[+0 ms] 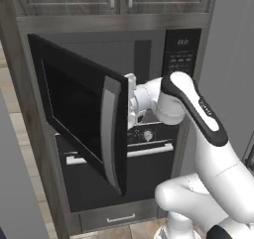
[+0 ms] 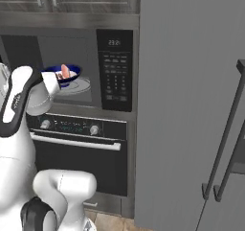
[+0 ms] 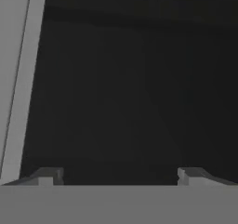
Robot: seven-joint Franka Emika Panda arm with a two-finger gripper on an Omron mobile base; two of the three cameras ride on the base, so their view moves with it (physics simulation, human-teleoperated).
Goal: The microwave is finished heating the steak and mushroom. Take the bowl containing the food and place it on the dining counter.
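Gripper (image 3: 120,175): jaws spread wide, nothing between them; both finger tips face a dark glossy surface close ahead, with a pale grey strip to one side.

Microwave (image 2: 115,69): built-in, black, keypad panel with lit display; its door (image 1: 82,114) stands swung open, and the hand sits right against the door's free edge, behind it in the left base view.

Bowl (image 2: 63,75): dark blue outside, blue inside, resting on the round glass turntable (image 2: 79,87) in the grey cavity, beyond the hand and apart from it.

Steak (image 2: 65,71): pinkish slab lying in the bowl.

Oven (image 2: 76,144): black, with knobs and horizontal silver handle, directly below the hand.
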